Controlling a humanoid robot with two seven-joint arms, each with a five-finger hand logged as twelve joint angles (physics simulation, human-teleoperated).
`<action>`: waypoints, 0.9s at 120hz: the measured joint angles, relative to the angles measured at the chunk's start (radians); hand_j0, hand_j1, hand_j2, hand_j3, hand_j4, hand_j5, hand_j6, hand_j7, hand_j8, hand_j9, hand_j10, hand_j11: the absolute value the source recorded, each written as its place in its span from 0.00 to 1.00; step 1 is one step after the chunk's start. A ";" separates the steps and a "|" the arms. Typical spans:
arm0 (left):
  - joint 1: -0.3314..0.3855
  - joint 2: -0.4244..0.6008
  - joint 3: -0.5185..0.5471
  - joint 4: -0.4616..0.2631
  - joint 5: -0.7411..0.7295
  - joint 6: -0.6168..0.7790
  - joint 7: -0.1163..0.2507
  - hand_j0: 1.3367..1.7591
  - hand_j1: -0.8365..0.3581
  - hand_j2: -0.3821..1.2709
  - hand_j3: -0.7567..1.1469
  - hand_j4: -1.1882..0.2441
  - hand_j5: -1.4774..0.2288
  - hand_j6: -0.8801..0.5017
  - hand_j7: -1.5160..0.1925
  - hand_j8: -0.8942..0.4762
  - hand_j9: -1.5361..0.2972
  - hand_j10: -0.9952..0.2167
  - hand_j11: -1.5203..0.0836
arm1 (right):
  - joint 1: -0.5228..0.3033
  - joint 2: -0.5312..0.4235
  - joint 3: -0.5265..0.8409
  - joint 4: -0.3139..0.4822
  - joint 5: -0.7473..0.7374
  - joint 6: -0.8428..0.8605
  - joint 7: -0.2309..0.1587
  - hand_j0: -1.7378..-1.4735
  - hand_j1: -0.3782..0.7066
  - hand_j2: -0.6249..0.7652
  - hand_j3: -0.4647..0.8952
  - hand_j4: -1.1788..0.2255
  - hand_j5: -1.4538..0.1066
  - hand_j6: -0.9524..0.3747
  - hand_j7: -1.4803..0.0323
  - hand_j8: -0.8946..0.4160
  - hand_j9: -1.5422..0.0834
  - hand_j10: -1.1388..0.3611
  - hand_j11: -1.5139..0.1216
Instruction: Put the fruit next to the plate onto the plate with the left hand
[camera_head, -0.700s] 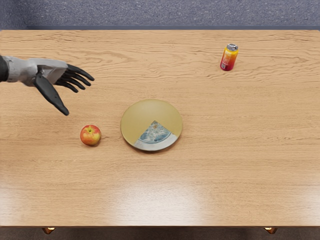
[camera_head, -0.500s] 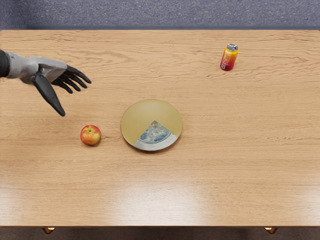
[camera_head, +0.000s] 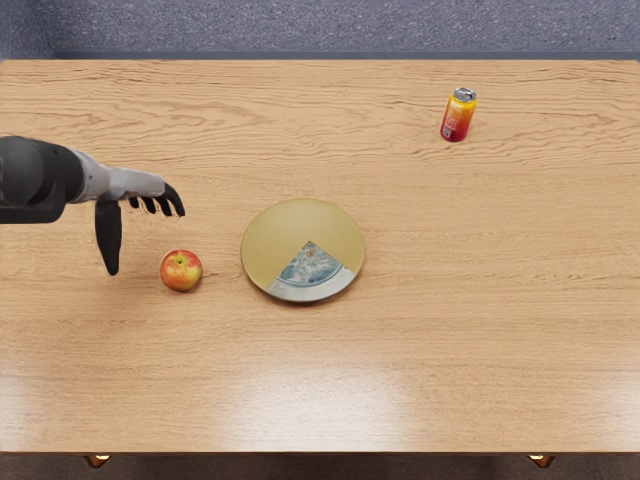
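Fingers on my left hand (camera_head: 128, 188) are spread, holding nothing; I see it just up-left of the apple (camera_head: 181, 270), which rests on the wooden table (camera_head: 450, 300) just left of the plate (camera_head: 290, 225), not on it.

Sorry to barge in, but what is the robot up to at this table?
The robot's left hand hovers open just left of the apple, not touching it. The apple lies on the table beside the plate, apart from its rim. A can stands at the back right. The right arm is out of view.
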 joint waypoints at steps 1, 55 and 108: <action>0.003 -0.003 0.000 -0.001 0.011 0.009 0.000 0.76 0.74 0.26 0.40 0.65 0.67 0.45 0.70 0.47 0.66 0.61 0.74 | 0.000 0.000 0.000 0.000 0.000 0.000 0.000 0.30 0.06 0.44 0.34 0.82 0.90 0.69 0.95 0.66 0.92 0.74 0.90; 0.140 -0.056 0.001 -0.082 0.154 0.196 0.004 0.76 0.74 0.26 0.40 0.65 0.67 0.45 0.69 0.46 0.66 0.61 0.74 | 0.000 0.000 0.001 -0.001 0.000 0.000 -0.001 0.30 0.06 0.44 0.34 0.82 0.90 0.69 0.95 0.66 0.92 0.74 0.90; 0.276 -0.083 0.002 -0.094 0.406 0.337 0.004 0.76 0.74 0.26 0.40 0.65 0.67 0.45 0.70 0.46 0.66 0.61 0.74 | 0.000 0.000 0.002 -0.001 0.000 0.000 -0.001 0.30 0.06 0.44 0.34 0.82 0.90 0.69 0.95 0.66 0.92 0.74 0.90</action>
